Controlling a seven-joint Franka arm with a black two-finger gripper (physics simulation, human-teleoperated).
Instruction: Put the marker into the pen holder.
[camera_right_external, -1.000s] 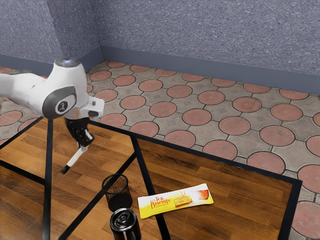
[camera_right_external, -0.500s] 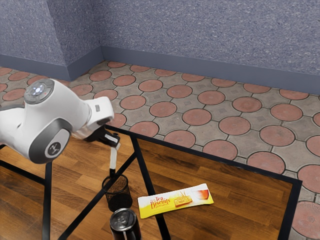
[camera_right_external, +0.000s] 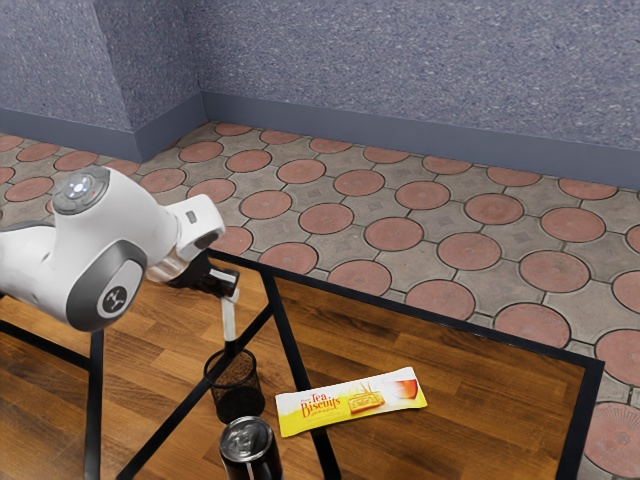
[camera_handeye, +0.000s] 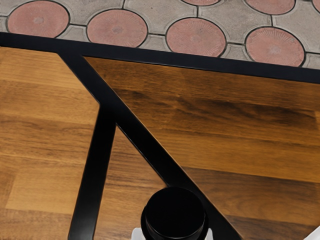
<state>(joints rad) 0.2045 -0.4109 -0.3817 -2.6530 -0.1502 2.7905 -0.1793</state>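
Marker (camera_right_external: 229, 321) held; packet (camera_right_external: 352, 403): "Tea Biscuits".

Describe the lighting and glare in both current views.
Exterior view: pale glints on the dark can's lid; the arm's white shell looks greyer underneath. Wrist view: the table's wood varies from pale to dark; the round black thing at the lower edge shows very little shading.

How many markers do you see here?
1: the white marker, held in the gripper, lower end near the mouth of the mesh pen holder. The arm could hide others.
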